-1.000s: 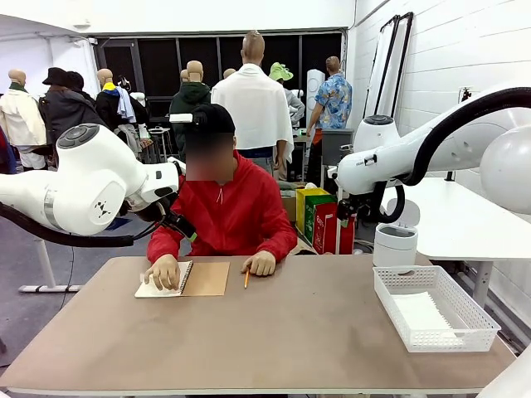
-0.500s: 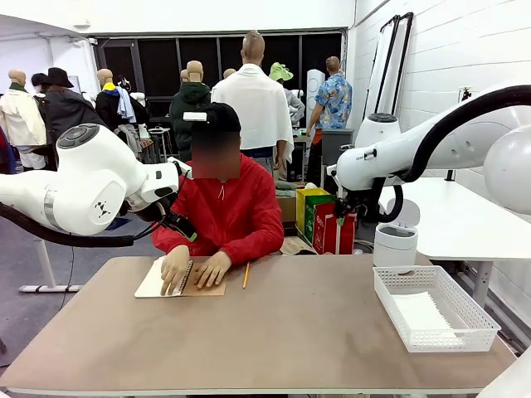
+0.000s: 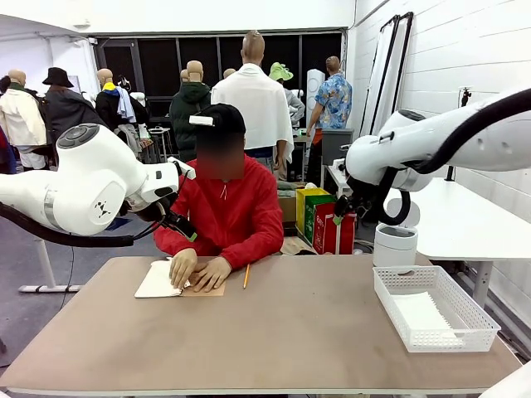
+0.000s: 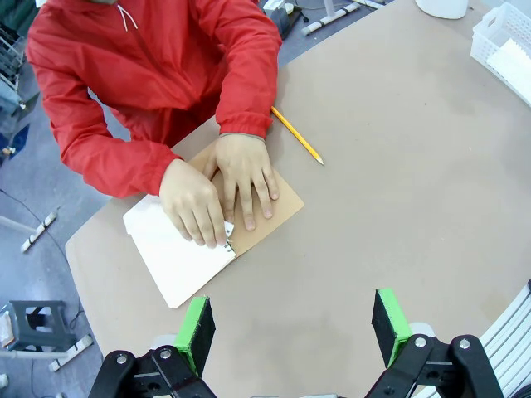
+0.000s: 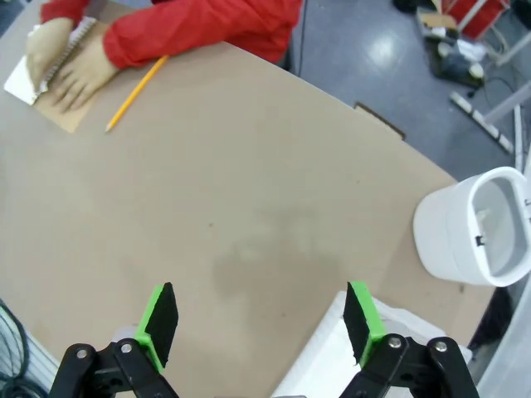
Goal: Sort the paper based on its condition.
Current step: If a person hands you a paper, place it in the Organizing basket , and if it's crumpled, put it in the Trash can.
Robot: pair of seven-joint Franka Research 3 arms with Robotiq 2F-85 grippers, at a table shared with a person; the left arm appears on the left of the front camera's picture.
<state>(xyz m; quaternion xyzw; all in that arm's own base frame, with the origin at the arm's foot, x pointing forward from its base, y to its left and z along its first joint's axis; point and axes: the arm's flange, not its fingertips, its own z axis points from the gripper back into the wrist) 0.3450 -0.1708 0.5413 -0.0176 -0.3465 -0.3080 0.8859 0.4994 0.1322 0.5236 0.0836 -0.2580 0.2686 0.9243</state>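
a: where is the paper right now?

b: white sheets lie in the mesh tray (image 3: 465,308) at the right edge of the tabletop (image 3: 274,332), a flat sheet of paper (image 3: 421,314) resting on its floor; another white page lies in the open notebook (image 4: 207,236) near the far left corner; i cannot tell if any of it is wrinkled.

a: and the person?

b: a person in a red top sits at the far edge; one hand (image 4: 195,203) presses on the white page at the spiral, the other hand (image 4: 243,170) lies flat on the brown cover, the two hands touching; a yellow pencil (image 4: 296,135) lies just beside the notebook, apart from it.

a: the grippers?

b: the left gripper (image 4: 289,325) hangs above the tabletop with its jaws spread wide and nothing between the green pads (image 4: 197,332); the right gripper (image 5: 259,322) is spread wide too, holding nothing, over the bare brown surface near the tray's corner; a white bin (image 5: 473,228) stands on the table at the far right corner.
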